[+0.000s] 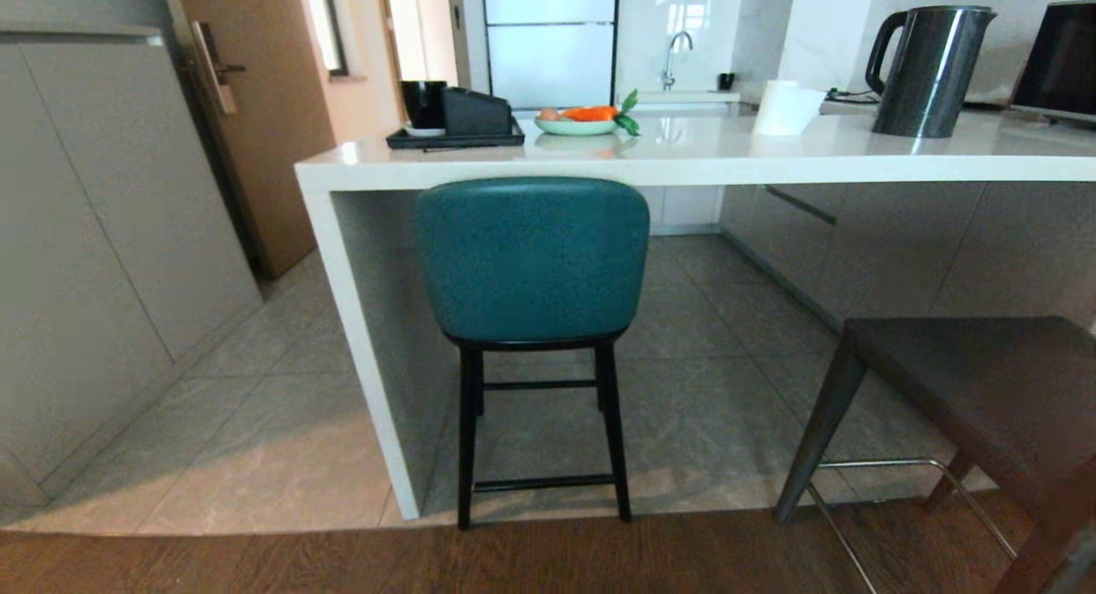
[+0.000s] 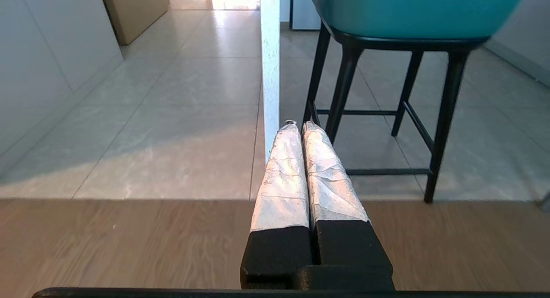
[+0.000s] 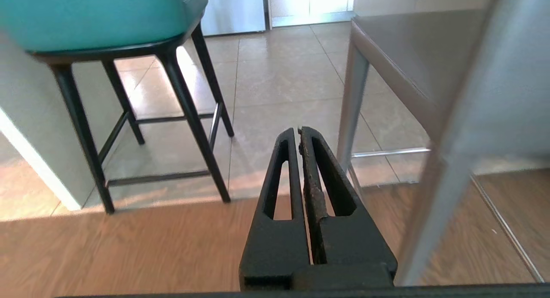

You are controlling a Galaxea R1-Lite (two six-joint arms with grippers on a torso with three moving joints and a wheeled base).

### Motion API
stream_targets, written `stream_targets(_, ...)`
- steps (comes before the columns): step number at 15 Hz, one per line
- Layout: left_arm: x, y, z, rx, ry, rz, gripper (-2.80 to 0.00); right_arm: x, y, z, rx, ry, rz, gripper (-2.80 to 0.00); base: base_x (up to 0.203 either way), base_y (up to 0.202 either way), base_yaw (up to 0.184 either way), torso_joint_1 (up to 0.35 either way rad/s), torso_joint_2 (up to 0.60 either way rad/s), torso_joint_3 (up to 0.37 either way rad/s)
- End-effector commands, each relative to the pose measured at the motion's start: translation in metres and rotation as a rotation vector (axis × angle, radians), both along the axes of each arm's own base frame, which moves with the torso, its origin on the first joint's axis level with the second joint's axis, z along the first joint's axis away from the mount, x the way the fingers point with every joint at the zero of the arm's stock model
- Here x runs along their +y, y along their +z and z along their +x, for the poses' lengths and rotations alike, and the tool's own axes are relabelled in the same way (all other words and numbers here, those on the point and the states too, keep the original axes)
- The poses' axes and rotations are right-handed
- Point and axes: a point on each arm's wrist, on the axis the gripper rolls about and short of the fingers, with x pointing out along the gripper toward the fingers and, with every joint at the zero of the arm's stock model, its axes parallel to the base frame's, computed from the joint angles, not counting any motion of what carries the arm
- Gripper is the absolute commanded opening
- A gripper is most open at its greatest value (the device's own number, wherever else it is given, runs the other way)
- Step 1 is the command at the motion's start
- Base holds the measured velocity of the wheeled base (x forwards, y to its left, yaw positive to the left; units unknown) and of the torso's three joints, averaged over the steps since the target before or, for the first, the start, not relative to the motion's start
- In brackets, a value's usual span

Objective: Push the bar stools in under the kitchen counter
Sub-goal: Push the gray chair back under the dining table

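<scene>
Closest up, only the wrist views catch the left gripper [image 2: 299, 125] and right gripper [image 3: 299, 129], both pinched closed with nothing in them, low over wood flooring. Head view shows the teal stool [image 1: 532, 260] tucked against the kitchen counter [image 1: 685, 159], grey stool [image 1: 985, 380] standing clear on the right.

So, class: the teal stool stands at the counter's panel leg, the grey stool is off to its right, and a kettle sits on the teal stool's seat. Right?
Not quite. In the head view the kettle stands on the kitchen counter, not on the teal stool. The rest holds: the grey stool is to the right.
</scene>
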Motion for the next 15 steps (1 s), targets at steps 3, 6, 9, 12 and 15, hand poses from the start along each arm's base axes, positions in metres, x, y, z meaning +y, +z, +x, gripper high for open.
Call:
stream_targets(3,0.0000,-0.0008,0.0003,0.003,0.001,0.000,-2.80,0.0000,-0.0012,0.0005,0.005,0.001,0.000,-2.80,-0.180,0.000,-0.002,0.003,0.00,0.002)
stream_targets(6,0.0000,-0.0008,0.0003,0.003,0.001,0.000,-2.80,0.0000,-0.0012,0.0005,0.006,0.001,0.000,-2.80,-0.022,0.000,-0.002,-0.002,0.00,0.002)
stream_targets(9,0.0000,-0.0008,0.0003,0.003,0.001,0.000,-2.80,0.0000,-0.0012,0.0005,0.005,0.001,0.000,-2.80,0.000,0.000,0.000,0.000,0.00,0.000)
stream_targets(12,0.0000,-0.0008,0.0003,0.003,0.002,0.000,-2.80,0.0000,-0.0011,0.0006,0.007,0.001,0.000,-2.80,0.000,0.000,0.000,0.000,0.00,0.000)
stream_targets(15,0.0000,-0.0008,0.0003,0.003,0.002,0.000,-2.80,0.0000,-0.0012,0.0005,0.005,-0.001,0.000,-2.80,0.000,-0.153,0.006,-0.001,0.00,0.001)
